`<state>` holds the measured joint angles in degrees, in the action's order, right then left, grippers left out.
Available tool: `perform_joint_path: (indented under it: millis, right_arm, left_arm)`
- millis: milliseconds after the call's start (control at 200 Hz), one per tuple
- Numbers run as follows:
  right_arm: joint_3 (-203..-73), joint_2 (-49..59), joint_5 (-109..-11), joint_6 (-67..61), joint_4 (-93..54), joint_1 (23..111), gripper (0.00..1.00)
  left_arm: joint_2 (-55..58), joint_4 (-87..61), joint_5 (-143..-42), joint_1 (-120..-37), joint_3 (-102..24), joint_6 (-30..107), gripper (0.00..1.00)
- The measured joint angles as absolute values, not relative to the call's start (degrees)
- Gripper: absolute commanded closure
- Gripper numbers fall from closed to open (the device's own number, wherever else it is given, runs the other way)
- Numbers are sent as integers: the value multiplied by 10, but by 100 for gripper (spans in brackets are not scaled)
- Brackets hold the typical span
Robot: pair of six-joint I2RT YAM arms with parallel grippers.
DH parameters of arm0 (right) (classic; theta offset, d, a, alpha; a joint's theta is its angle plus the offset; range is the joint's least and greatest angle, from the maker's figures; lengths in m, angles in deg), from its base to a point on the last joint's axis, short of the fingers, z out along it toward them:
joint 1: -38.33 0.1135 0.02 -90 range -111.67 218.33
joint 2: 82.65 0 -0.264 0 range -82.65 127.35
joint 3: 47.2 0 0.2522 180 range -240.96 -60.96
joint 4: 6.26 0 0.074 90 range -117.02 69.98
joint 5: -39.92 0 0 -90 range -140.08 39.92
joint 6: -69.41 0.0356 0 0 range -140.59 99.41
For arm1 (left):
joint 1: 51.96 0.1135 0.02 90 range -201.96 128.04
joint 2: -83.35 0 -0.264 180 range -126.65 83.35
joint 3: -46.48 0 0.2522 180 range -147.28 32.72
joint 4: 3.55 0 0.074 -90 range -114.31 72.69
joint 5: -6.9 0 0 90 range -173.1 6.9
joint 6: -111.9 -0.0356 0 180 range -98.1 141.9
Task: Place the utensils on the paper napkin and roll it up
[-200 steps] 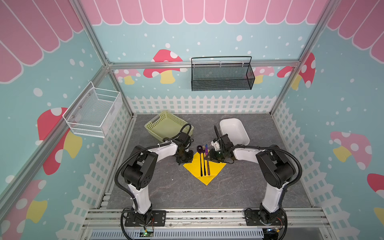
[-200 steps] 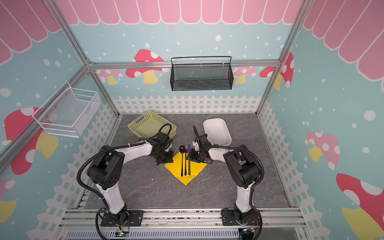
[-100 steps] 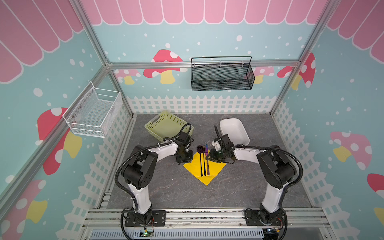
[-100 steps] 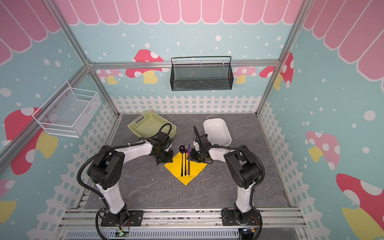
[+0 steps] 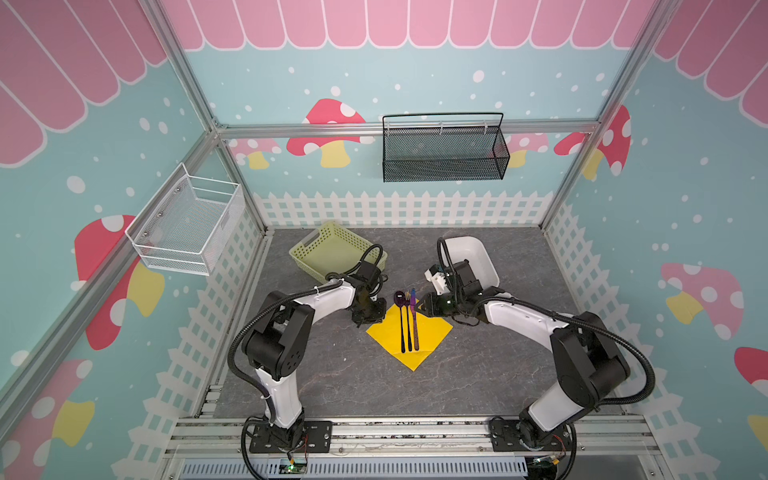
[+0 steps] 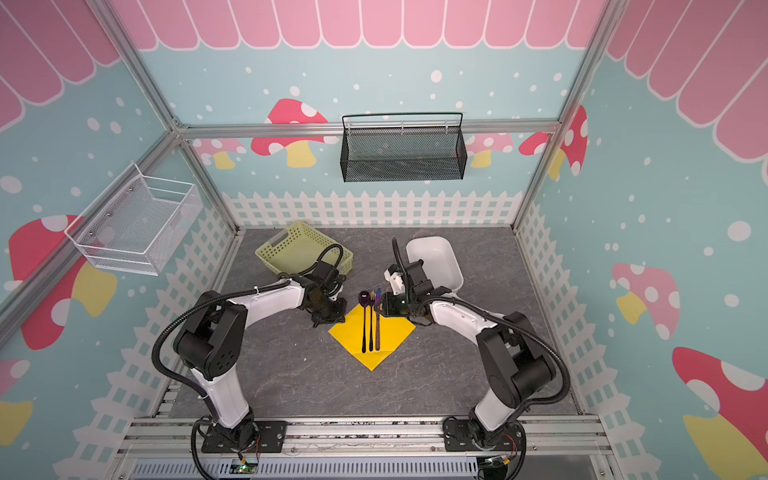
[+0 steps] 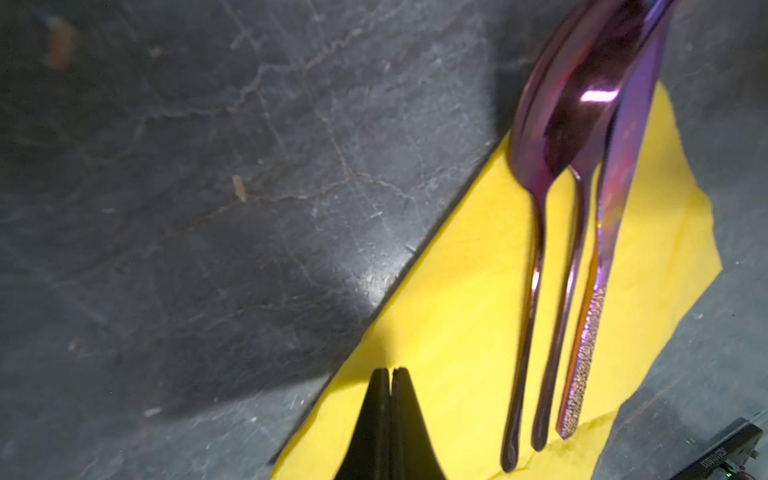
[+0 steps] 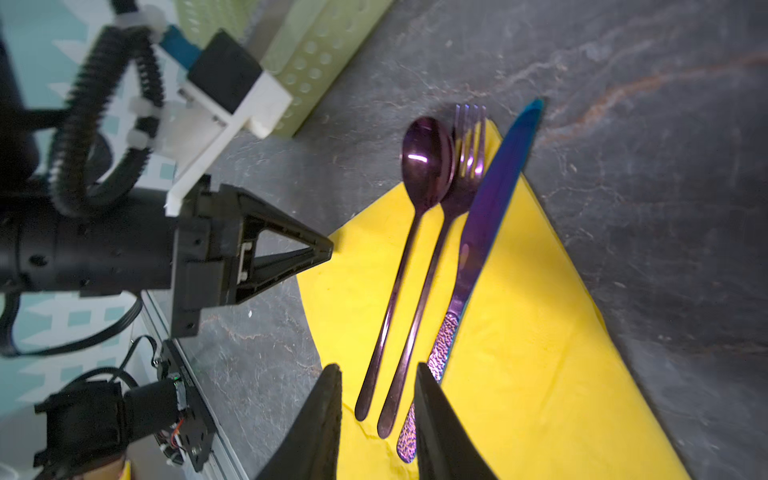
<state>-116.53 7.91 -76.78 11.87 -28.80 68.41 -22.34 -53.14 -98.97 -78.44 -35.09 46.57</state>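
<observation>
The left arm [image 5: 330, 300] and right arm [image 5: 517, 319] wear white shells between black joint housings, each trailed by a black ribbed cable conduit [image 8: 83, 137]. The left end effector [image 8: 328, 249] is black with tapered, triangular open-frame fingers [image 8: 286, 232], and a white bracket [image 8: 232, 120] and white zip ties [image 8: 139, 139] sit at its wrist.

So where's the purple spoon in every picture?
In a top view: the spoon is the leftmost piece on the yellow napkin.
In a top view: same spot on it.
Left wrist view: spoon, the piece nearest the shut left end effector.
Right wrist view: spoon beside the fork, bowl off the napkin.
Shared landmark: the yellow napkin.
</observation>
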Motion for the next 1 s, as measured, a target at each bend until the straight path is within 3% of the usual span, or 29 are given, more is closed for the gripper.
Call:
perform_joint_path:
  millis: [185, 305, 455, 585, 765, 1001]
  right_arm:
    - [-1134, 17, -765, 3, -298, 711, 57]
    - [-1104, -17, -751, -77, -297, 736, 39]
    - [-1074, -40, -713, -175, -299, 783, 35]
    - [-1052, -43, -678, -258, -298, 826, 31]
    - [-1018, -37, -624, -361, -298, 909, 30]
    - [-985, -26, -542, -415, -257, 943, 24]
  left_arm:
    - [-174, -533, -990, -784, -354, 466, 86]
    - [-137, -534, -983, -784, -355, 466, 81]
    - [-79, -533, -952, -783, -354, 458, 78]
    - [-22, -529, -924, -775, -347, 446, 68]
    - [19, -519, -911, -745, -324, 442, 67]
    - [32, -509, -909, -728, -287, 442, 64]
